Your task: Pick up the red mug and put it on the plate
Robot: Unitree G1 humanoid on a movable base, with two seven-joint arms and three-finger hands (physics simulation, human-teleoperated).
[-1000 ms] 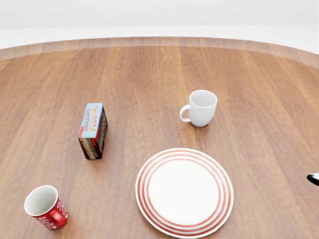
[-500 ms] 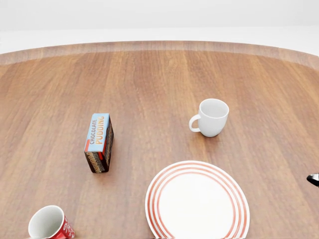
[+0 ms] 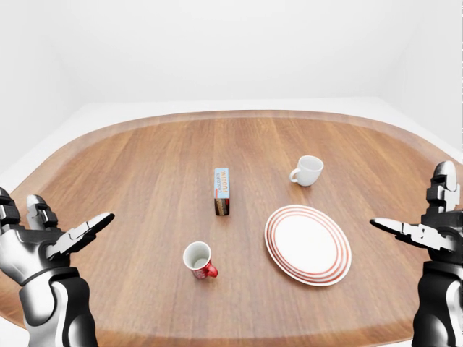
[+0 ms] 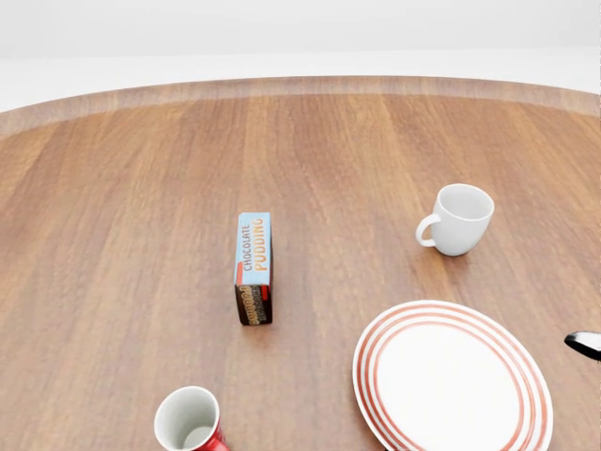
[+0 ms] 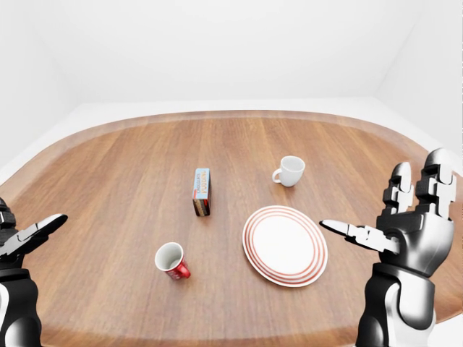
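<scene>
The red ceramic mug with white lettering and a white interior [image 3: 198,260] stands upright on the round wooden table [image 3: 145,173], low and left of centre in the left-eye view. Its cavity holds nothing. The white round plate with red concentric rim rings [image 3: 307,244] lies flat to the right of the mug, well apart from it, and carries nothing. A white ceramic mug [image 3: 309,170] stands upright above the plate, handle to the left, interior bare. A blue-and-brown chocolate pudding box [image 4: 254,267] stands between the two mugs, above the red one.

The left hand [image 3: 43,242] hangs at the lower left edge, fingers spread wide, holding nothing. The right hand [image 5: 409,228] hangs at the lower right, fingers likewise extended, holding nothing. Neither hand touches the table or any item.
</scene>
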